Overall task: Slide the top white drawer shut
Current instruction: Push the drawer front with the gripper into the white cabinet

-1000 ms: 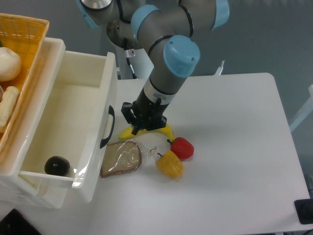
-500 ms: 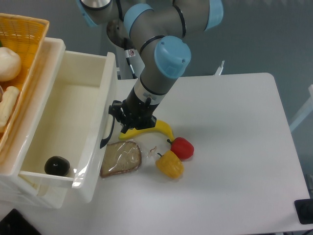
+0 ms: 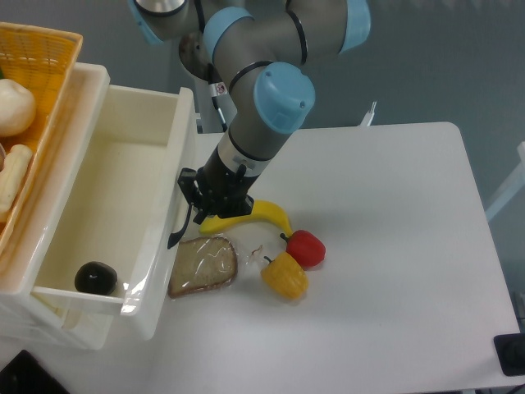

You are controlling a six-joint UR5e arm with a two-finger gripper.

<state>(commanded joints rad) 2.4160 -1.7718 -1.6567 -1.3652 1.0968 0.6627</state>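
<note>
The top white drawer (image 3: 123, 189) stands pulled far out of the cabinet at the left, its cream inside showing. A dark round object (image 3: 95, 277) lies in its near corner. The black curved handle (image 3: 180, 215) sits on the drawer's glossy front. My gripper (image 3: 207, 210) hangs well above the table, right beside that front, next to the handle; whether it touches the front does not show. Its fingers point down and are seen from above, so their gap is hidden.
A yellow wicker basket (image 3: 37, 57) with pale food sits on the cabinet top at the far left. On the table by the drawer front lie a banana (image 3: 262, 215), a wrapped slice of bread (image 3: 203, 264), a red pepper (image 3: 305, 248) and a yellow pepper (image 3: 285, 276).
My gripper has moved left from over the banana toward the drawer front and now sits beside the handle. The drawer has not shifted.
</note>
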